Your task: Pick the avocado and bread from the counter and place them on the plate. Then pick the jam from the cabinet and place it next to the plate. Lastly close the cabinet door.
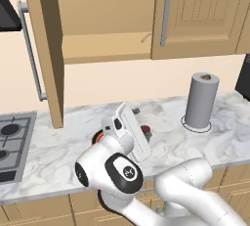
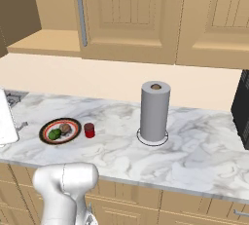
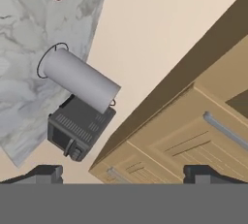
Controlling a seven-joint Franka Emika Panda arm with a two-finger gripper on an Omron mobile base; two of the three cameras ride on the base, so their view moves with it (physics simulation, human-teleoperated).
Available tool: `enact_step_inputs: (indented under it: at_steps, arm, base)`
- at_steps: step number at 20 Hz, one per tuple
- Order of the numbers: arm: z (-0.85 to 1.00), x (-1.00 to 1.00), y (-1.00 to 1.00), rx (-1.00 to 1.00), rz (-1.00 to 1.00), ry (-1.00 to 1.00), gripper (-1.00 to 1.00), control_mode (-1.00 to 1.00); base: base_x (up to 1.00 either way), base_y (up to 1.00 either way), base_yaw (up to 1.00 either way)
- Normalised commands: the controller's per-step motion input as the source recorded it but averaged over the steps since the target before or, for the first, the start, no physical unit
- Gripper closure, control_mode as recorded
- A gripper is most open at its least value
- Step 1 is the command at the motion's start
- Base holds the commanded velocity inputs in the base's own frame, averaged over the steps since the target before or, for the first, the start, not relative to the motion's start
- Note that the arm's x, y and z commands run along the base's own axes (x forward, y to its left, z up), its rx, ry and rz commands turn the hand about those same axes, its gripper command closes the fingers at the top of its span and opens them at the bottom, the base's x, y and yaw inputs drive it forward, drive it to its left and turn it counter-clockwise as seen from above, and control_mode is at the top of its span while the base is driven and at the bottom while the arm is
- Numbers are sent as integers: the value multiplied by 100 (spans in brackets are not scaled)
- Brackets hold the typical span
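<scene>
At lower left of the right base view, plate (image 2: 60, 131) on tabletop (image 2: 194, 146) bearing avocado (image 2: 54, 134) and bread (image 2: 65, 129), jam (image 2: 89, 130) just right of it, gripper (image 3: 123, 172) released, grasping nothing, cabinet door (image 1: 46, 49) open.

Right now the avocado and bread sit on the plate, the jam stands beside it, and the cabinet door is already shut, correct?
Not quite: the cabinet door is open, as the left base view shows. The rest holds: the avocado and bread sit on the plate, and the jam stands beside it.

Green avocado (image 2: 54, 133), brown bread (image 2: 65, 129), orange-black-rimmed plate (image 2: 46, 129); dark red jam (image 2: 89, 130); veined marble counter (image 2: 194, 151).
</scene>
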Motion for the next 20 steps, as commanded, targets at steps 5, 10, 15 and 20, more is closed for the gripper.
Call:
enact_step_inputs:
  at_steps: [5,10,15,20]
  arm:
    - [-25,0,46,-6,-3,2,-100,-100]
    - [-5,0,43,-7,-4,0,-100,-100]
    - [0,0,44,-4,-7,0,-100,-100]
    - [0,0,42,0,-8,0,-100,-100]
  base:
    - [0,0,0]
    - [0,0,0]
    - [0,0,0]
    - [0,0,0]
